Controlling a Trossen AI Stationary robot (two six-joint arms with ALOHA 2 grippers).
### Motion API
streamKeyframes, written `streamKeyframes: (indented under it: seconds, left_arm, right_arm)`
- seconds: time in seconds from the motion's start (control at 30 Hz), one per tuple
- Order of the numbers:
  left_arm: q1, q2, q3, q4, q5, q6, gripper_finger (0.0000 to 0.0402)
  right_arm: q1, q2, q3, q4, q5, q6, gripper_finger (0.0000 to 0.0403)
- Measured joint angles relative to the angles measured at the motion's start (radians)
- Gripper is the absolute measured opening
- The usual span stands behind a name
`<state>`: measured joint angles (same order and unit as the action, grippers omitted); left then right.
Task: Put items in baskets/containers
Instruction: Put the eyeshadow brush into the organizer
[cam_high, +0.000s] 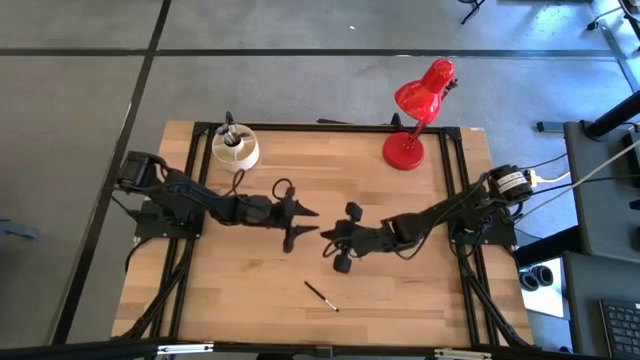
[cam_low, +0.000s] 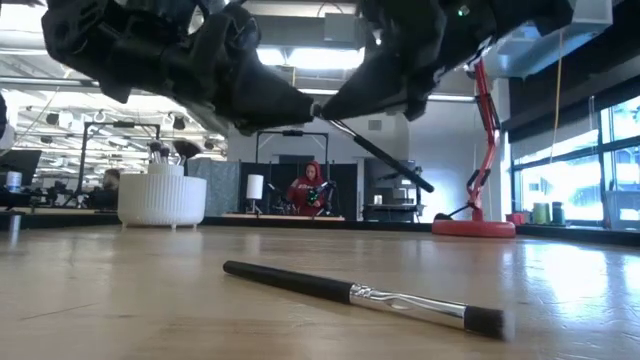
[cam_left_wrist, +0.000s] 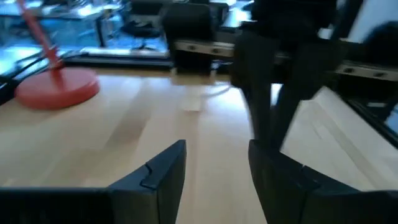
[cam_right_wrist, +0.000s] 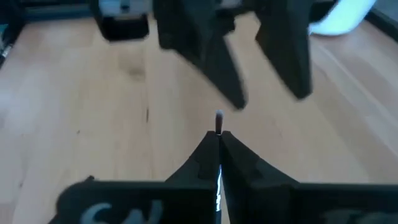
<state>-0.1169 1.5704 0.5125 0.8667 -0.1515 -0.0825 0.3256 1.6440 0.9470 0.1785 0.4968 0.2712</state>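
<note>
My right gripper (cam_high: 327, 239) (cam_right_wrist: 219, 138) hangs above the table's middle, shut on a thin dark brush (cam_low: 382, 157). Facing it from the left, my left gripper (cam_high: 304, 227) (cam_left_wrist: 214, 168) is open, its fingertips close to the brush's free end without touching it. A second dark-handled brush (cam_high: 322, 296) (cam_low: 350, 291) lies flat on the table near the near edge. The cream-white cup (cam_high: 235, 149) (cam_low: 162, 200) stands at the far left corner with several brushes upright in it. My right gripper pinches the brush between its two shut fingers, tilted, coming from the table's right. The brush runs along the fingers, and one end (cam_right_wrist: 219, 118) sticks out just past the fingertips. It is lifted clear of the table, with the rest (cam_low: 415, 178) slanting down below the gripper.
A red desk lamp stands at the far right, its round base (cam_high: 404, 151) (cam_low: 474, 228) on the table. Bare wood lies between the grippers and the cup. People and desks show in the room beyond the far edge.
</note>
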Motion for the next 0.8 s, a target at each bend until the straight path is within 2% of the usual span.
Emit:
streamKeyframes:
  seconds: [0.13,0.37,0.47,0.63,0.8]
  left_arm:
    - [-0.008,0.027,0.000,0.052,0.044,0.037,0.0170]
    - [-0.008,0.028,0.000,0.050,0.144,0.045,0.0169]
    - [-0.006,0.028,0.000,0.044,0.139,0.045,0.0169]
    - [-0.005,0.028,0.000,0.039,0.066,0.045,0.0165]
    - [-0.005,0.028,0.001,0.011,0.066,0.045,0.0128]
  right_arm:
    - [-0.004,0.000,0.000,0.010,-0.001,-0.021,0.0006]
    - [-0.007,-0.001,0.000,0.011,0.007,-0.040,0.0006]
    - [-0.010,-0.001,0.000,0.011,0.008,-0.040,0.0006]
    - [-0.010,-0.002,0.000,0.012,0.008,-0.044,0.0006]
    - [-0.010,-0.002,0.000,0.013,0.008,-0.044,0.0006]
